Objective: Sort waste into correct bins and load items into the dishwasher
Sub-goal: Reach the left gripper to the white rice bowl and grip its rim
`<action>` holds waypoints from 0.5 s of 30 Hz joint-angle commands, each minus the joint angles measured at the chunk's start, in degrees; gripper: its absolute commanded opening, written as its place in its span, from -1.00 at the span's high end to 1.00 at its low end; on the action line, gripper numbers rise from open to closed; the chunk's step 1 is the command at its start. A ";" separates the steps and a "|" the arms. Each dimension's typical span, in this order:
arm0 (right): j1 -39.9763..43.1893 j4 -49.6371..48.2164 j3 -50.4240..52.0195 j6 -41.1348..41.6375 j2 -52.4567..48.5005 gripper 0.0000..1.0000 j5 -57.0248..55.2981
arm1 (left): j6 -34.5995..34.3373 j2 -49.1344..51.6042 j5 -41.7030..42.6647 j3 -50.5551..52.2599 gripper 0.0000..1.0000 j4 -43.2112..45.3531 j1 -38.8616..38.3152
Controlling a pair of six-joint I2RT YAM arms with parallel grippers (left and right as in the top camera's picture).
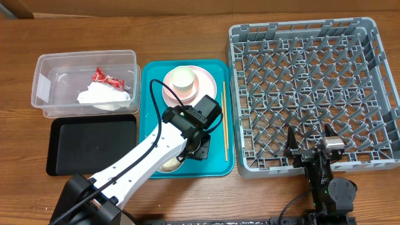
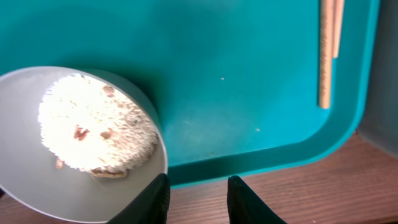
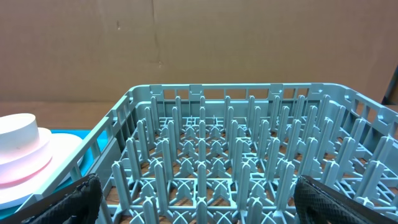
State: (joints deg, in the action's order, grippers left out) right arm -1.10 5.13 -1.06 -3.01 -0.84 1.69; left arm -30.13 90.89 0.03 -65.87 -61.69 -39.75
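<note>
**Poised for the Rice Bowl at the Tray's Near Edge**

Caught the left gripper (image 2: 198,186) low at the near lip of the teal tray (image 2: 249,74). Showed its fingers parted a little with nothing pinched between them, one tip just beside the rim of the bowl (image 2: 25,186) holding the rice scraps (image 2: 93,127). Judged the step in hand to be a grip on that rim, ahead of tipping the scraps into a bin. Called for care: one finger slipped inside the wall and one outside, a firm squeeze, then a level lift clear of the tray's lip (a tilted bowl would likely have shed rice across the tray).

Found the right gripper (image 3: 199,199) at the near wall of the dish rack (image 1: 384,81), jaws spread wide and holding nothing.

Showed, just left of the teal tray, the black tray (image 1: 94,147) with no waste visible on it. Farther up the teal tray, found the two chopsticks (image 1: 224,122) lying along its right side and the white cup (image 1: 181,78) standing on the pink plate (image 1: 206,87). Beyond the black tray, saw the clear tub (image 1: 84,56) holding the red wrapper (image 1: 105,78) and the crumpled napkin (image 1: 100,97), plus something pale beside them too unclear to name. Saw no dish among the rack's pegs.
</note>
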 commanded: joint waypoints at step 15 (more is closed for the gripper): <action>0.22 -0.46 0.61 -0.02 0.68 -1.00 0.35 | -5.97 0.17 -3.65 2.69 0.44 1.57 -0.13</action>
State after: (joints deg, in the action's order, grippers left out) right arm -1.13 5.15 -1.06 -3.01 -0.84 1.72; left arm -33.10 90.89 -2.44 -64.60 -60.66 -39.75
